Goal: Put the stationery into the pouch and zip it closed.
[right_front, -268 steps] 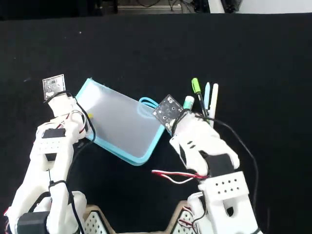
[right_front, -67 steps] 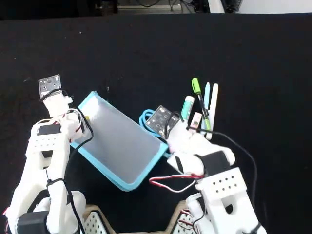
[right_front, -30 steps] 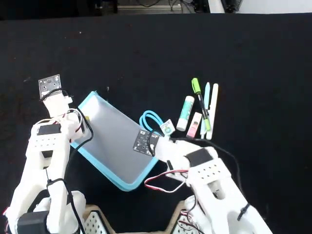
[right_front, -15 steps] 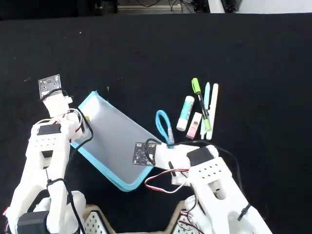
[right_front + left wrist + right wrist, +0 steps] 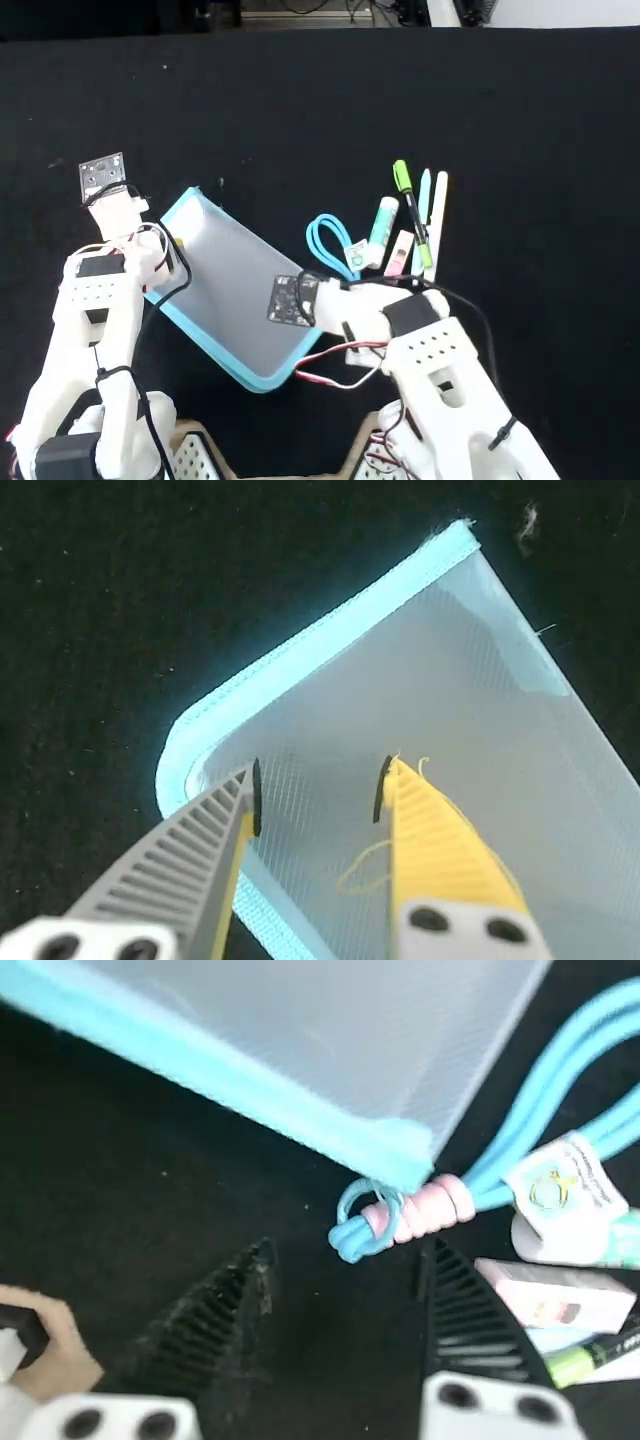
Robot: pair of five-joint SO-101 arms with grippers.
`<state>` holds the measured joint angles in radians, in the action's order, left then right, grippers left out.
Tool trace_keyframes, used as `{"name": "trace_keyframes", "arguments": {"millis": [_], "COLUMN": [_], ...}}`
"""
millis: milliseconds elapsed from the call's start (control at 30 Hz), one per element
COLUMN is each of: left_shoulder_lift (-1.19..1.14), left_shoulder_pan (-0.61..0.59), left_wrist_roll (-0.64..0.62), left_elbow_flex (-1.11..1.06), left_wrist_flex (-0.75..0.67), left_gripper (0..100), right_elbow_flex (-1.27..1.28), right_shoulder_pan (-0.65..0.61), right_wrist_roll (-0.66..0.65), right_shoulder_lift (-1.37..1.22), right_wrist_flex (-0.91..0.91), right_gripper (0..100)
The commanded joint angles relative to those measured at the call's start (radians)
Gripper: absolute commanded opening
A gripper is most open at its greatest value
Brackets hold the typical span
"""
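High view: pouch [image 5: 225, 285] corner under arm [image 5: 432, 352]

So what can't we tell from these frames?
- Pouch zip, open or shut: right arm covers that corner in the high view; teeth too fine in the wrist views.
- Left gripper touching the pouch or hovering: left wrist view gives no height.
- Eraser, marker: cut off by the right wrist view's edge.
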<state>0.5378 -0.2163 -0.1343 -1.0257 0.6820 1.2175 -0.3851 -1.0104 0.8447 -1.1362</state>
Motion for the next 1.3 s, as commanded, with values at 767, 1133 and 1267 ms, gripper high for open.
{"name": "trace_keyframes", "arguments": {"millis": [767,1133,1267], "left_shoulder_lift": [0.005,0.005,0.005], "left_shoulder_pan": [0.001,0.001,0.001], "left_wrist_roll": [-0.005,-0.005,-0.005], "left_elbow_flex": [0.064,0.064,0.064], "left_wrist_flex": [-0.003,-0.003,-0.003], "left_gripper": [21,21,21], "right_elbow_flex": [0.165,0.097,0.035], "right_shoulder_pan": [0.026,0.032,0.032], "right_wrist_roll": [0.086,0.095,0.095], "right_shoulder_lift": [0.025,0.022,0.022], "right_wrist_flex": [0.269,0.097,0.015], "right_gripper": [1.8,11.5,14.9]}}
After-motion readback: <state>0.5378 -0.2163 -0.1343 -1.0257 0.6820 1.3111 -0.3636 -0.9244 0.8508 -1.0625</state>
